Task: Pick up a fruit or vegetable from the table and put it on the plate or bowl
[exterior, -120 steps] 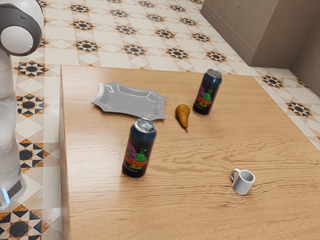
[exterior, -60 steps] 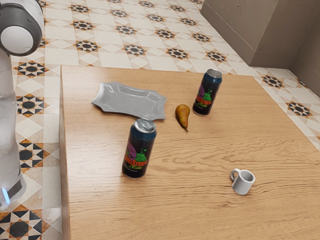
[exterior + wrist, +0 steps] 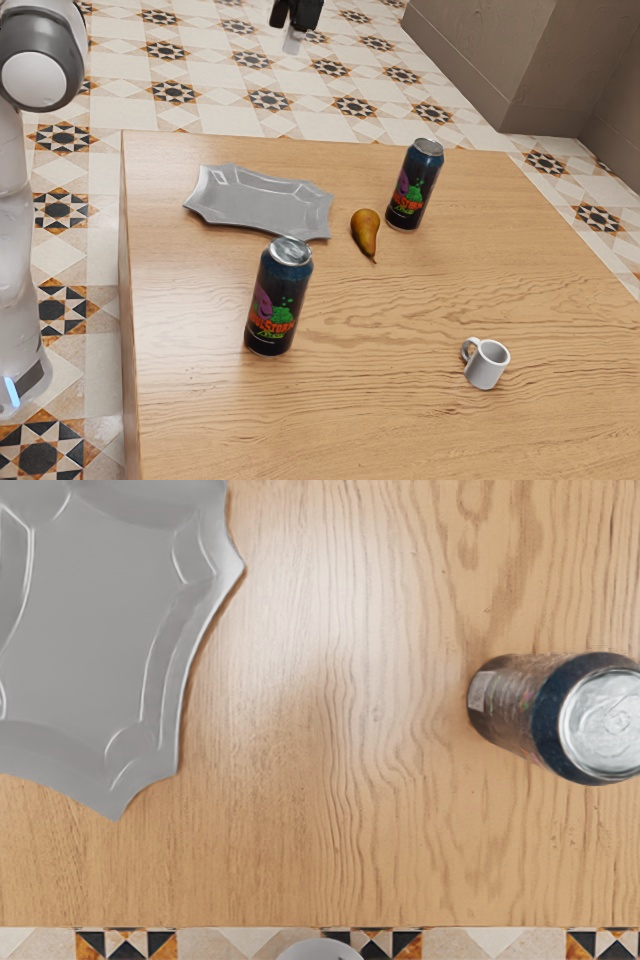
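You see the wooden table [image 3: 350, 730] from above. The gray plate [image 3: 90, 630] lies well apart from a standing can [image 3: 570, 715]. Patterned floor tiles [image 3: 130, 943] border the table's edge.

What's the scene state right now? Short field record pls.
gripper: high, at the exterior view's top edge, near nothing
pear: lying on the table, between plate and far can, untouched
plate: grey, nothing on it
far can: upright, beside pear
near can: upright, in front of plate
mug: white, alone toward exterior view's lower right
task: pear not yet on plate
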Available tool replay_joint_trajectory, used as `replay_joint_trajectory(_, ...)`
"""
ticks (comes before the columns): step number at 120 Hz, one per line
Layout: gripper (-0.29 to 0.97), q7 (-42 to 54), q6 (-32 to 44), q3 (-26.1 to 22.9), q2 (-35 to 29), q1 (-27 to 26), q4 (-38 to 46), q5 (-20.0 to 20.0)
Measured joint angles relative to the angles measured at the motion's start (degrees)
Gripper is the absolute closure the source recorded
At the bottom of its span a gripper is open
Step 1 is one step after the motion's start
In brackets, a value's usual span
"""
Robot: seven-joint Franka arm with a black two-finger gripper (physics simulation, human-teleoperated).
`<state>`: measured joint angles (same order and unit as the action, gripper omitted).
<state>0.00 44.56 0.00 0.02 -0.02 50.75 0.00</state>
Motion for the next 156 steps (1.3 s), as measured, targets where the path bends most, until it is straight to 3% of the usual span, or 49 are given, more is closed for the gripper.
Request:
replay_joint_trajectory(85, 0.0, 0.0, 27.03, 0.0, 0.01, 0.0, 25.85, 0.0)
replay_joint_trajectory(156, 0.0, 0.0, 40.92, 0.0, 0.01, 0.01, 37.18, 0.0)
